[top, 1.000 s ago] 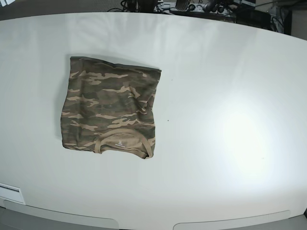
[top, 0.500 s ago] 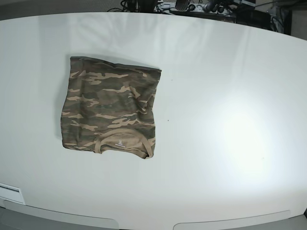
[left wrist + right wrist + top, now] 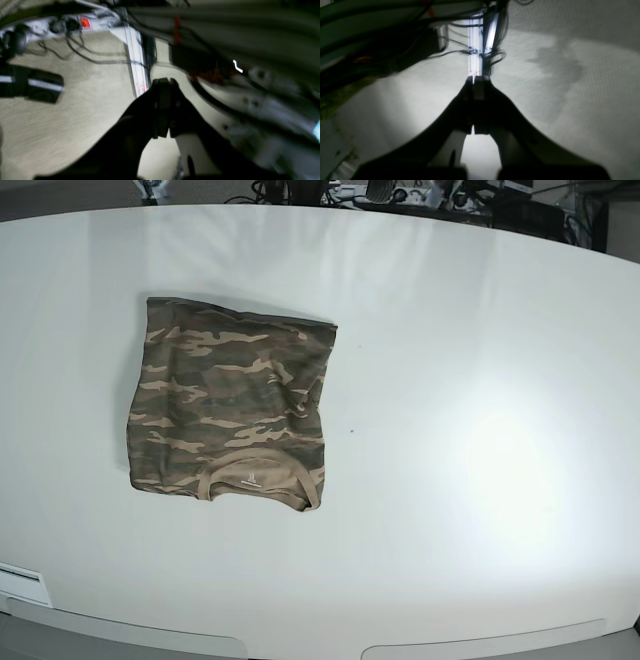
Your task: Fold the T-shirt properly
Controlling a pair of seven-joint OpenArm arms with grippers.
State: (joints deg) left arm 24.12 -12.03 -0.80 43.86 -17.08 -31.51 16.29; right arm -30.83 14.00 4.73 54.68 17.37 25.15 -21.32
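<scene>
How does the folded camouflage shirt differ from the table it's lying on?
The T-shirt is patterned in olive, brown and tan camouflage; the table is plain white. The T-shirt is soft and slightly rumpled, with a tan collar along its near edge; the table is smooth and shiny, throwing back a bright glare. The T-shirt covers only a small patch on the base view's left; the table fills nearly the whole view. Both lie flat.
</scene>
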